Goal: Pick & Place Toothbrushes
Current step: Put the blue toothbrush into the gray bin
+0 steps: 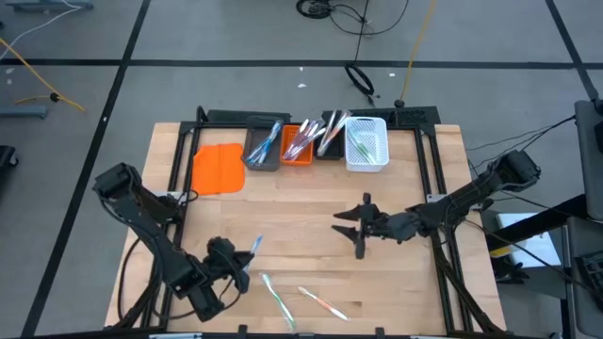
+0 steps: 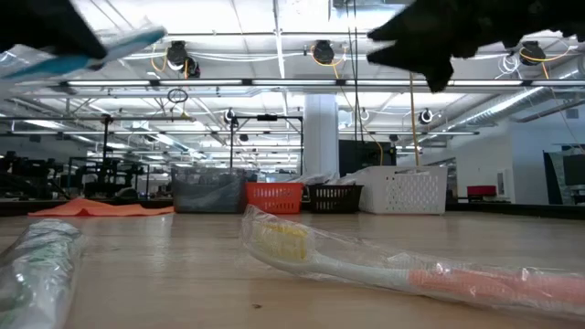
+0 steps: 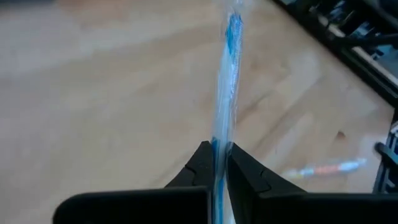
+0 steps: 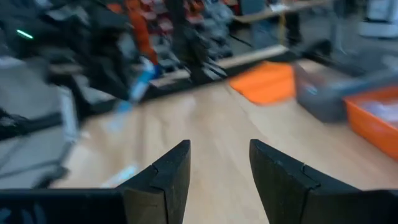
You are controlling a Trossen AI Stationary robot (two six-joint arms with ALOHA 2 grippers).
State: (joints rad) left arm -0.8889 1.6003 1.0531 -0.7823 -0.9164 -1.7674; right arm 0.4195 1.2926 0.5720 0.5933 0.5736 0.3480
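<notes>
The table [image 1: 396,273] is smooth pale wood with a matt grain. The toothbrushes [image 2: 384,265] lie in glossy, crinkled clear plastic wrappers.

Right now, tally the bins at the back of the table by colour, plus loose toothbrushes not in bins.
Grey bin: 1
Orange bin: 1
Black bin: 1
White bin: 1
Toothbrush in left gripper: 1 (blue toothbrush)
Toothbrushes lying on table: 2 (green toothbrush, pink toothbrush)
Total: 7
</notes>
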